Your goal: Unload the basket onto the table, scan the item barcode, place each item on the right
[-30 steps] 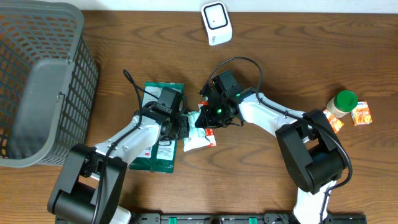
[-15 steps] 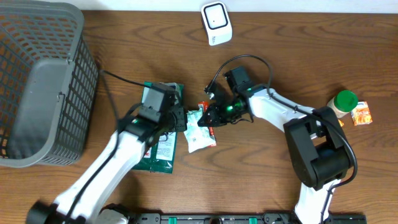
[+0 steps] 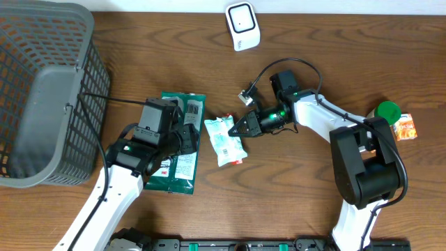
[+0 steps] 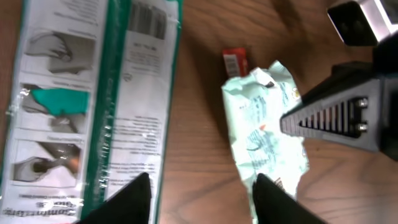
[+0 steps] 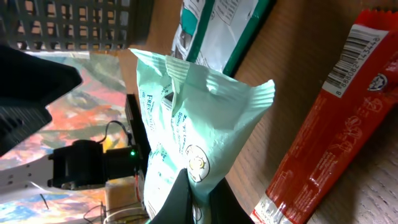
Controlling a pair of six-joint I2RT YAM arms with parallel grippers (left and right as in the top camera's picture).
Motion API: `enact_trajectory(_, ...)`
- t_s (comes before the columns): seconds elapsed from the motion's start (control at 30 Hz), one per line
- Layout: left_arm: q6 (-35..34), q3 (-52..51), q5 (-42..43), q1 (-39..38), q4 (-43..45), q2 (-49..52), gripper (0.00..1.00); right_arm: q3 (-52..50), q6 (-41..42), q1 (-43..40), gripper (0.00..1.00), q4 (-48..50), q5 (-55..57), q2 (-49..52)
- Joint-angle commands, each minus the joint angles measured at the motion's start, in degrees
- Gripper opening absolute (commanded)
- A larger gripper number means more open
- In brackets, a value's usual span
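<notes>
**Mint pouch gripped, barcode not yet scanned**
The pouch's edge is pinched between the pressed-together jaws of the right gripper, near the middle of the desk and just beside a red stick packet. Whether it is lifted clear cannot be told. The left gripper is held with jaws spread and nothing between them, between the pouch and a green packet. The white scanner is well apart at the far edge, so carrying the pouch over and presenting its barcode are judged to remain.

Red wrapper apparently partly beneath pouch
</notes>
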Motion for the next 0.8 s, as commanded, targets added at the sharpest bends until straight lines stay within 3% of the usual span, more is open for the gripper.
enact_trajectory(0.0, 2.47, 0.83, 3.04, 0.17, -0.11, 2.08, 0.58, -0.26, -2.86, -0.39, 0.01, -0.07, -6.08, -0.48)
enact_trajectory(0.1, 2.45, 0.83, 3.52, 0.20, 0.11, 4.17, 0.59, -0.26, -5.01, -0.39, 0.01, -0.09, -12.13, -0.48)
enact_trajectory(0.33, 3.34, 0.83, 16.59, 0.20, 5.64, 8.20, 0.60, -0.26, -4.98, -0.02, 0.01, -0.04, -13.05, -0.48)
enact_trajectory(0.77, 3.30, 0.83, 16.85, 0.15, 9.35, 8.55, 0.61, -0.26, -6.93, 1.66, 0.01, 1.14, -20.74, -0.48)
